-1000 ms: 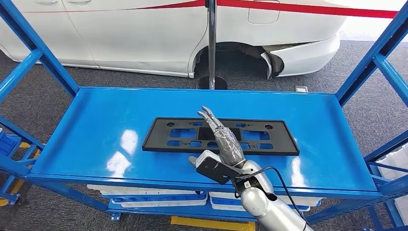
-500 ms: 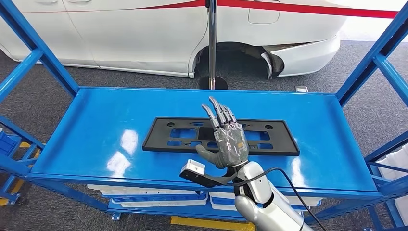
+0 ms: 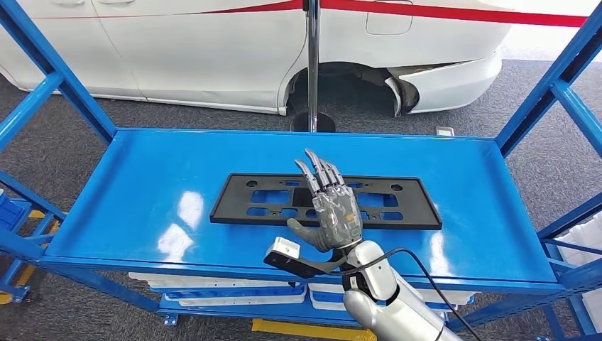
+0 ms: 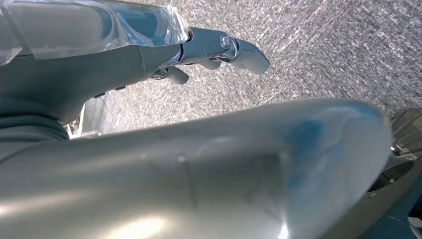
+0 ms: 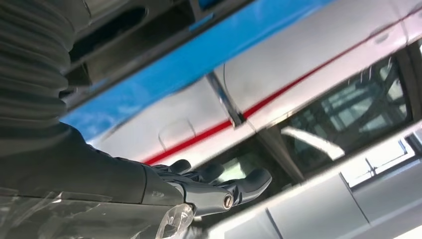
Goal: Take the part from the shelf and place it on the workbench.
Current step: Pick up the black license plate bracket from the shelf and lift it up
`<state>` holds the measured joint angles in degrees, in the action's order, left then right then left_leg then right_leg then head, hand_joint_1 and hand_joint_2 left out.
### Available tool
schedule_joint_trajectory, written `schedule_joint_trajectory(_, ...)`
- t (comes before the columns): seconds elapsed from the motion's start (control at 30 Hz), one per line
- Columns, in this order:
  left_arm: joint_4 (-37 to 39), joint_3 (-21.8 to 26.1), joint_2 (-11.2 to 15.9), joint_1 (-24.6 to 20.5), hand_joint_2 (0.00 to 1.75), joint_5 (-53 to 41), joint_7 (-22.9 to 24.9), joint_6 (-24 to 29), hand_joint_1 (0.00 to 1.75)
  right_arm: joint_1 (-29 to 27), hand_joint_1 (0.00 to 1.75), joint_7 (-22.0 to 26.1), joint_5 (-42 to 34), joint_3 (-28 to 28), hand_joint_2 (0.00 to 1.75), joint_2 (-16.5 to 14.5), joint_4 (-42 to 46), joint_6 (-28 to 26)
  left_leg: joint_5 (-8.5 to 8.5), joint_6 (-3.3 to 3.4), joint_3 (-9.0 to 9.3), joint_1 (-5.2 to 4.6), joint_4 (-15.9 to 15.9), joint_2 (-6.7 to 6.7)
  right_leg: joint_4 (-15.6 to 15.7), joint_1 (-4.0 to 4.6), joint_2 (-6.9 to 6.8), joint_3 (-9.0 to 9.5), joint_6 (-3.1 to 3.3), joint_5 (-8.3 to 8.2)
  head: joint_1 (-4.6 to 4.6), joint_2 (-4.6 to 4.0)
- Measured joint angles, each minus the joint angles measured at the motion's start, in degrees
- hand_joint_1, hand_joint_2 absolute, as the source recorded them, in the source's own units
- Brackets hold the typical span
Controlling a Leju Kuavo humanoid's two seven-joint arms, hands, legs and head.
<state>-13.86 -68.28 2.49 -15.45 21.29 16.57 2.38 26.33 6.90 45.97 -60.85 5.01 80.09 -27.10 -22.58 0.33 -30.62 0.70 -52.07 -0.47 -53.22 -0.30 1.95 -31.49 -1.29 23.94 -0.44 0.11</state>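
Here, my right hand point(image 3: 332, 206) is raised above the front part of a blue shelf point(image 3: 142, 185), with its fingers spread and pointing up and away from me, holding nothing. The palm side faces away from my head camera, so I see the taped grey back of the hand. The black license plate frame point(image 3: 248, 202) lies flat near the middle of the shelf top, its long sides running parallel to the front edge. My hand sits in front of the frame's middle and covers part of it from view; I cannot tell whether the fingertips touch it. My left hand point(image 4: 219, 47) hangs over grey carpet, and I cannot tell how its fingers are set. Beyond the shelf's far edge stand a white car point(image 3: 213, 50) and a chrome post point(image 3: 312, 64).
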Motion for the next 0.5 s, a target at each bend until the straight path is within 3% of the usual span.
schedule_joint_trajectory(0.3, 0.00, -0.01, 0.02, -0.09, 0.00, -0.93, -0.05, -0.47, 0.00, -0.25, 0.00, 11.04, -26.74, 0.67, 1.75, 0.26, -0.25, 12.68, 0.00, 0.00, 0.01, 0.00, 0.00, 0.01, 0.00, 0.00, 0.00, 0.00, 0.00, 0.00, 0.00, 0.00)
schedule_joint_trajectory(0.5, 0.00, -0.01, 0.11, -0.13, 0.00, -1.12, -0.09, -1.09, 0.00, -0.61, 0.00, 15.21, -35.78, 2.24, 1.75, 0.65, -0.90, 20.56, 0.00, 0.00, 0.01, 0.00, 0.00, 0.01, 0.00, 0.00, 0.01, 0.00, 0.00, 0.00, 0.00, 0.00)
